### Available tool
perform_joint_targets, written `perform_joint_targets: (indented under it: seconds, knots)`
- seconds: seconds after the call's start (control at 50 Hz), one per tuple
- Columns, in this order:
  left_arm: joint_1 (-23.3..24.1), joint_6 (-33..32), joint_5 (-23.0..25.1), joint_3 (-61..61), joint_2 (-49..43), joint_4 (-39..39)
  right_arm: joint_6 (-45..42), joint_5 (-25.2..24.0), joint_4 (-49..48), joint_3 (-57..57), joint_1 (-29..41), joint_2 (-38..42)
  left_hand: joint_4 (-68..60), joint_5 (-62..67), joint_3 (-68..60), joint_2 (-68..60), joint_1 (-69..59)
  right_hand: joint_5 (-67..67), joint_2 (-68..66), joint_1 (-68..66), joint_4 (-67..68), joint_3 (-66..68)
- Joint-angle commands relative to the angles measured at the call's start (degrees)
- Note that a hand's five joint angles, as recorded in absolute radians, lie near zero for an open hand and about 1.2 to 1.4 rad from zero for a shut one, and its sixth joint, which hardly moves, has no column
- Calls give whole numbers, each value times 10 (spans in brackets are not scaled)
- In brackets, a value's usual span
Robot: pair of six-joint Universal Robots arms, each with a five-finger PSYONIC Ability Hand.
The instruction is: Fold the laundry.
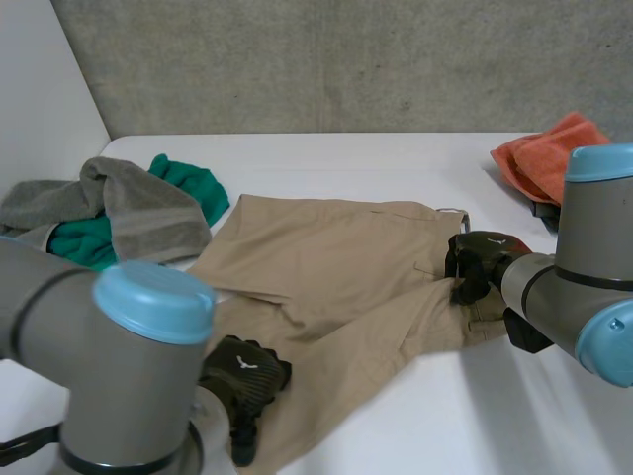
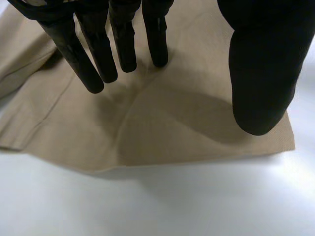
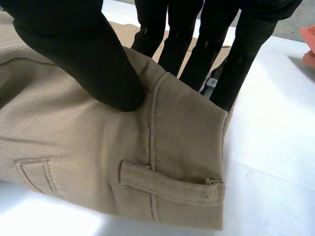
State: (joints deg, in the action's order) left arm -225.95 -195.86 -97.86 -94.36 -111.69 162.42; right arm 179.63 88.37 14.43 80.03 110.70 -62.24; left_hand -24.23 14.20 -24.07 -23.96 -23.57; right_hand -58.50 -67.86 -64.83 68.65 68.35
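Beige shorts (image 1: 326, 267) lie spread on the white table (image 1: 396, 158), mostly flat, a loose flap turned over on the side toward the grey towel (image 1: 138, 203). No neat fold is visible, so I'd judge the task early: first fold of this garment not yet made. Right hand (image 1: 473, 259) is at the waistband end. In its wrist view the thumb (image 3: 93, 64) presses on top of the waistband and the fingers (image 3: 197, 54) go down behind the edge, so the cloth is pinched between them, with the belt loop (image 3: 170, 184) just below the thumb tip. The waistband corner looks raised off the table there. Left hand (image 1: 242, 376) is at the opposite end, over a hem corner. Its fingers (image 2: 98, 64) are straight and slightly spread, tips on or just above the cloth, and I can't tell if they touch. The thumb (image 2: 258, 83) is held well apart from them, nothing clamped, and the hem edge runs just past the fingertips. Left to do, as a guess: grip the hem, bring the ends together, flatten. Then the rest: the grey towel and a green cloth (image 1: 193, 183) heaped together beyond the left hand, unfolded, and an orange cloth (image 1: 544, 153) bunched beyond the right hand, unfolded. Most of the laundry remains.
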Motion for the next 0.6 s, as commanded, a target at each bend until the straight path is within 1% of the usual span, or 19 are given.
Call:
perform_joint_targets:
  seconds: [0.02, 0.06, 0.12, 0.14, 0.16, 0.18, 0.28, 0.34, 0.36, 0.42, 0.44, 0.5, 0.52, 0.58, 0.6]
  knots:
    - [40, -11, -35, 23, -49, 43, 1, 0, -1, 1, -4, -3, -70, 70, -72, -73, -77, -115, -121, -152, 113, 116]
    - [45, -18, -44, 22, -53, 50, 2, -1, -2, 1, -6, -3, -102, 102, -103, -105, -108, -115, -121, -152, 113, 116]
    - [50, -37, -57, 17, -57, 73, 3, -2, -1, 2, -8, -3, -236, 236, -238, -239, -243, -115, -121, -152, 113, 116]
    - [53, -43, -61, 14, -59, 86, 3, -2, -1, 3, -10, -4, -402, 402, -403, -404, -408, -115, -121, -152, 113, 116]
    - [53, -45, -63, 12, -60, 94, 3, -2, -1, 4, -10, -5, -520, 520, -521, -522, -526, -115, -121, -152, 113, 116]
    - [53, -48, -64, 12, -61, 102, 3, -2, -1, 5, -11, -6, -557, 558, -559, -560, -564, -115, -121, -152, 113, 116]
    - [45, -48, -80, 5, -42, 120, -1, -3, 2, 15, -15, -21, -558, 558, -559, -560, -564, -115, -121, -152, 113, 116]
    - [41, -44, -78, -9, 26, 115, -23, -8, 10, 24, -16, -45, -558, 558, -559, -560, -564, -115, -121, -152, 113, 116]
    - [40, -47, -73, -20, 62, 107, -57, -14, 23, 31, -19, -59, -558, 558, -559, -560, -564, -115, -121, -152, 113, 116]
    - [39, -51, -56, -37, 109, 83, -128, -27, 55, 54, -35, -88, -558, 558, -559, -560, -564, -115, -121, -152, 113, 116]
    - [39, -57, -41, -48, 130, 62, -183, -41, 75, 71, -46, -110, -558, 558, -559, -560, -564, -115, -121, -152, 113, 116]
    - [32, -61, -18, -61, 142, 30, -277, -72, 103, 103, -61, -135, -558, 558, -559, -560, -564, -115, -121, -152, 113, 116]
    - [22, -65, -5, -66, 143, 13, -344, -95, 124, 128, -70, -149, -558, 558, -559, -560, -564, -115, -121, -152, 113, 116]
    - [4, -67, 10, -70, 141, 0, -441, -123, 167, 162, -85, -166, -558, 558, -559, -560, -564, -115, -121, -152, 113, 116]
    - [-7, -72, 20, -69, 139, -7, -495, -138, 199, 179, -96, -176, -558, 558, -559, -560, -564, -115, -121, -152, 113, 116]
